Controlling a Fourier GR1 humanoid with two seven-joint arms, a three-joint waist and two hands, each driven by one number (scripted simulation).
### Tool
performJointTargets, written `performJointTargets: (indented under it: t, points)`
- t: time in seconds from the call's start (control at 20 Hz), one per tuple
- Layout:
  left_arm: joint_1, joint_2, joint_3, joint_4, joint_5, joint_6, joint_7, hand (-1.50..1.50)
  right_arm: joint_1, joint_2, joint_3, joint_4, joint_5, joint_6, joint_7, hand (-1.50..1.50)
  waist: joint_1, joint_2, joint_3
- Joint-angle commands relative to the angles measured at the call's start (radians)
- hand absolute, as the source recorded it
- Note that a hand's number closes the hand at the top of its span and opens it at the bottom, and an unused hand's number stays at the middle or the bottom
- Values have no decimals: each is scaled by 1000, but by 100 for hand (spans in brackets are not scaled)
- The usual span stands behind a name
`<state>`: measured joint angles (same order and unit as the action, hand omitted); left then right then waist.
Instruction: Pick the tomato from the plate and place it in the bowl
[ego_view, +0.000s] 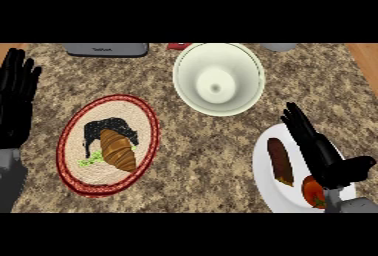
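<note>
1. The tomato (314, 192), red with a little green on it, lies on the near right part of a white plate (269, 187) at the lower right of the head view.
2. On the same plate, to the tomato's left and a little farther back, lies a dark brown, sausage-shaped piece of food (280, 161). It is apart from the tomato.
3. The right hand (330, 162) is over this plate. Its fingers (303, 127) are straight and close together, pointing away and to the left past the plate's far edge. The thumb (359, 166) sticks out to the right.
4. The hand holds nothing. The tomato sits just at the base of the palm, below the thumb and partly hidden by the wrist. The fingertips are well beyond it.
5. The bowl (218, 79), white and deep, stands farther back on the counter (199, 150), up and to the left of the plate, with bare stone between them.
6. The counter is speckled brown and grey stone, with wood (363, 57) showing at its right side.
7. At the left lies a round woven plate with a red rim (133, 112). It carries a croissant (118, 150), on a printed picture of a black cow (111, 131) and green grass (92, 160).
8. A grey toaster (105, 49) stands at the far edge.
9. The left hand (18, 95) rests at the view's left edge, open, fingers up.
</note>
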<state>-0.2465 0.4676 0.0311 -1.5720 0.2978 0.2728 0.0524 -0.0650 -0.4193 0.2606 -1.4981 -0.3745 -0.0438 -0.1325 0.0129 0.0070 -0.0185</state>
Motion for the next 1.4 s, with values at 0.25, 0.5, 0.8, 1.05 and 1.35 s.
performJointTargets:
  t: [0.25,0.5,0.8,1.05,1.35]
  points:
    - [28,56,-82,35,-141,9,17,0,-183,-332,68,-315,224,386,-336,150,-25,-42,22]
    - [54,24,-118,33,-161,34,53,0,-90,-379,-243,-279,228,259,-741,-150,-89,-20,29]
    - [68,9,-129,32,-195,66,56,0,100,-524,-333,-299,502,205,-1101,-150,-106,-22,25]
    - [96,19,-132,-11,-198,53,70,0,298,-535,-451,-334,692,25,-1128,-150,-83,-21,22]
    - [97,-3,-141,8,-227,73,57,0,504,-467,-489,-565,1004,-141,-939,-150,-93,-20,18]
